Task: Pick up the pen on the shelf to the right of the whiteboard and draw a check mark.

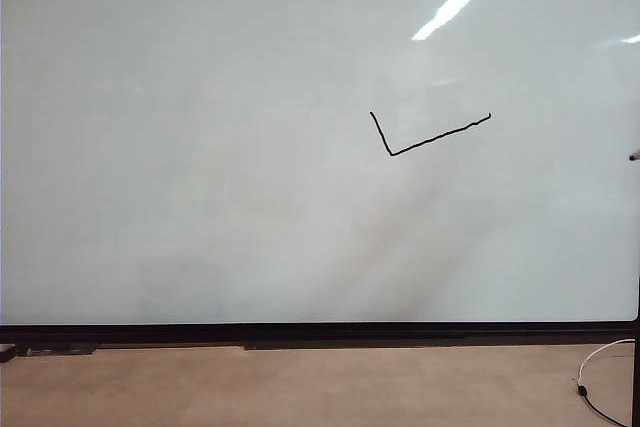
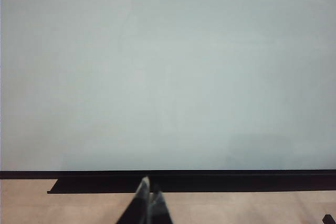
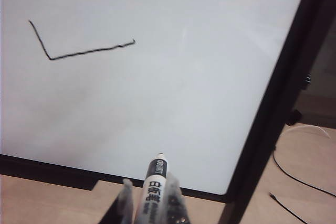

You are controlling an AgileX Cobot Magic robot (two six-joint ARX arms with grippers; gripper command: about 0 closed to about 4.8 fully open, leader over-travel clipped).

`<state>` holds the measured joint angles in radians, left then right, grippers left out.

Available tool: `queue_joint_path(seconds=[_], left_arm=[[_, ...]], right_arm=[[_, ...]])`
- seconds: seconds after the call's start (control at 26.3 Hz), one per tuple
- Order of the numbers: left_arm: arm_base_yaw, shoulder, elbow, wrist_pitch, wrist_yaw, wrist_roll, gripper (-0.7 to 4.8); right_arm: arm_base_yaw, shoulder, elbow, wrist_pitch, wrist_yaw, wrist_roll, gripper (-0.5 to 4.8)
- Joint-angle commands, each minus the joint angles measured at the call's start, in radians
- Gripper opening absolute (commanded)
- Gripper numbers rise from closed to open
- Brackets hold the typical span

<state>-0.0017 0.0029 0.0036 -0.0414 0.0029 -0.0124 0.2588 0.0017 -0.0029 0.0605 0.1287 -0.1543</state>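
Observation:
The whiteboard (image 1: 200,147) fills the exterior view, and a thin black check mark (image 1: 420,139) is drawn right of its middle. In the right wrist view my right gripper (image 3: 149,184) is shut on the pen (image 3: 156,179), a white marker with black lettering and its dark tip toward the whiteboard (image 3: 184,103). The tip looks clear of the surface, well away from the check mark (image 3: 79,48). My left gripper (image 2: 149,192) is shut and holds nothing, low before the whiteboard (image 2: 168,77). Neither gripper shows clearly in the exterior view.
A black ledge (image 1: 320,344) runs under the board's frame above the tan floor. A thin cable (image 1: 598,372) loops on the floor at the lower right. The board's black side frame (image 3: 283,87) stands close beside the right gripper, with more cable (image 3: 299,174) beyond it.

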Motion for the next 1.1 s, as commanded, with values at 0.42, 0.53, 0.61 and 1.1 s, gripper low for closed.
queue_joint_path(seconds=[0.42, 0.53, 0.61, 1.1], left_arm=[[0.000, 0.000, 0.003, 0.013, 0.001, 0.005, -0.05], [0.000, 0.000, 0.003, 0.013, 0.000, 0.005, -0.05], [0.000, 0.000, 0.003, 0.013, 0.001, 0.005, -0.05], [0.000, 0.000, 0.003, 0.013, 0.000, 0.005, -0.04]], right_arm=[[-0.244, 0.000, 0.003, 0.025, -0.131, 0.002, -0.09], [-0.288, 0.000, 0.003, 0.034, -0.154, 0.006, -0.09], [-0.312, 0.000, 0.003, 0.043, -0.164, 0.007, -0.09], [-0.365, 0.000, 0.003, 0.064, -0.196, 0.039, -0.08]])
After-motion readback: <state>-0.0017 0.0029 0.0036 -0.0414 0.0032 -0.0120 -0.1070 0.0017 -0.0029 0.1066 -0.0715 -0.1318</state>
